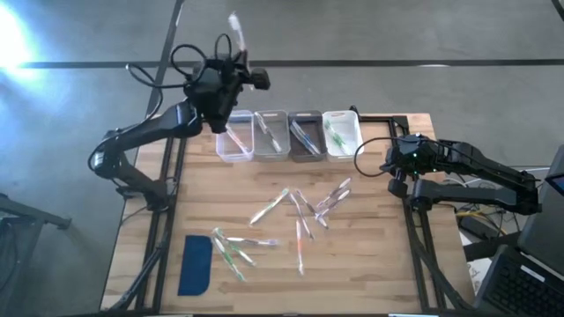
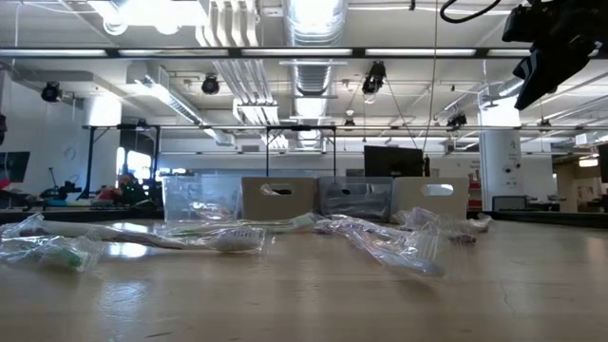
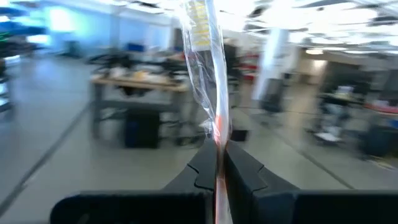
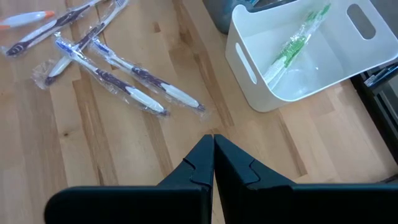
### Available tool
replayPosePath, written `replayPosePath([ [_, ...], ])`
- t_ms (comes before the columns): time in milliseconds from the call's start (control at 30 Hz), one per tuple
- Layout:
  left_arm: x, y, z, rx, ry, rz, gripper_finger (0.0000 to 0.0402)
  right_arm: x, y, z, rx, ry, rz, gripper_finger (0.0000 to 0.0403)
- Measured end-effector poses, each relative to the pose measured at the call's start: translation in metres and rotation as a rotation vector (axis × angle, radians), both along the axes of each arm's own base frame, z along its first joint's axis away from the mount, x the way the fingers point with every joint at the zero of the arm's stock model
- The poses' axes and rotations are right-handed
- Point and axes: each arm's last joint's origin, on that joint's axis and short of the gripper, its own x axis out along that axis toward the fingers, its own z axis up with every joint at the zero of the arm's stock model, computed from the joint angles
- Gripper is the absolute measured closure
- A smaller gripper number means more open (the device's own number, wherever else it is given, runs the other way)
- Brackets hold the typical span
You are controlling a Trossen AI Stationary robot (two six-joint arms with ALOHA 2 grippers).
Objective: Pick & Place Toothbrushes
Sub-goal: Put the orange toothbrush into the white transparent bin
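My left gripper (image 1: 236, 62) is raised high over the table's far edge, behind the clear bin (image 1: 233, 138), and is shut on a wrapped toothbrush (image 1: 235, 31) with an orange accent. Many more wrapped toothbrushes (image 1: 300, 211) lie flat and scattered on the wooden table (image 1: 388, 264). One green toothbrush (image 4: 292, 50) lies inside the white bin (image 1: 342, 132). At the table's right edge my right gripper (image 4: 213, 142) hangs shut above bare wood, holding nothing. My left gripper pinches the toothbrush's shaft (image 3: 217, 140) between its two fingers, wrapper included. The fingers point level toward the far side and run along the toothbrush. It is lifted clear, and its long free end (image 3: 205, 37) sticks out ahead of the fingertips.
Several small bins stand in a row at the table's far edge: clear, pale (image 1: 270, 134), dark (image 1: 306, 134) and white. A flat dark-blue pad (image 1: 196, 264) lies at the near left. Bare wood shows between the bins and the scattered toothbrushes.
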Motion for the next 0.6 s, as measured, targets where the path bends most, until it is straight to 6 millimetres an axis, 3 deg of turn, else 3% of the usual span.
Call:
replayPosePath([
  [267, -0.005, 0.017, -0.027, -0.122, -0.089, 0.185, 0.0388, 0.0, 0.0, 0.0, 0.0, 0.0, 0.0, 0.0394],
  [600, -0.027, 0.058, -0.097, -0.479, -0.174, 0.257, 0.0388, 0.0, 0.0, 0.0, 0.0, 0.0, 0.0, 0.0394],
])
